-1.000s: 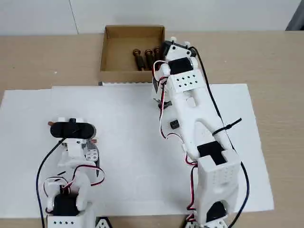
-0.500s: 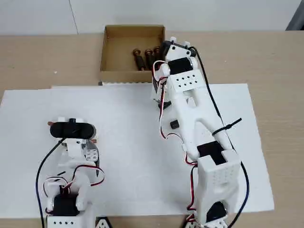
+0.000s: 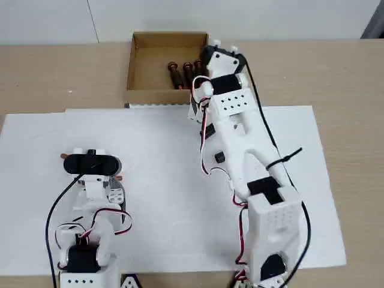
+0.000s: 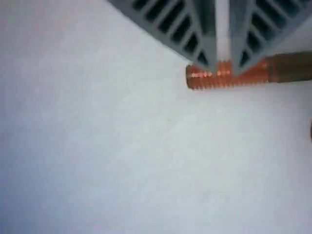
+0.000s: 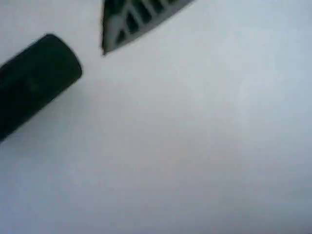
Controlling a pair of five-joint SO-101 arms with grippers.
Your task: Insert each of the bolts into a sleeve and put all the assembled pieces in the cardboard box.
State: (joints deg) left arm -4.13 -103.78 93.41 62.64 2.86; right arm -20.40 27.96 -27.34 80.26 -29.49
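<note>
My left gripper [image 4: 222,68] is shut on a copper bolt [image 4: 202,79], pinching its threaded part just above the white paper. In the high view this arm sits at the lower left, with the bolt's end [image 3: 63,157] poking out beside the wrist. My right gripper [image 3: 197,113] is under its arm at the paper's far edge, just in front of the cardboard box [image 3: 137,60]. One of its fingers [image 5: 131,24] shows with nothing held, and the gripper looks open. A black sleeve [image 5: 34,83] lies on the paper beside it, apart from that finger. Three brown bolt pieces [image 3: 186,74] lie in the box.
A white paper sheet [image 3: 162,180] covers the wooden table [image 3: 348,78] in front of both arms. The right arm's body [image 3: 240,144] stretches across the right half of the sheet, with cables along it.
The right arm has shifted slightly toward the cardboard box. The left arm and its bolt have stayed still.
</note>
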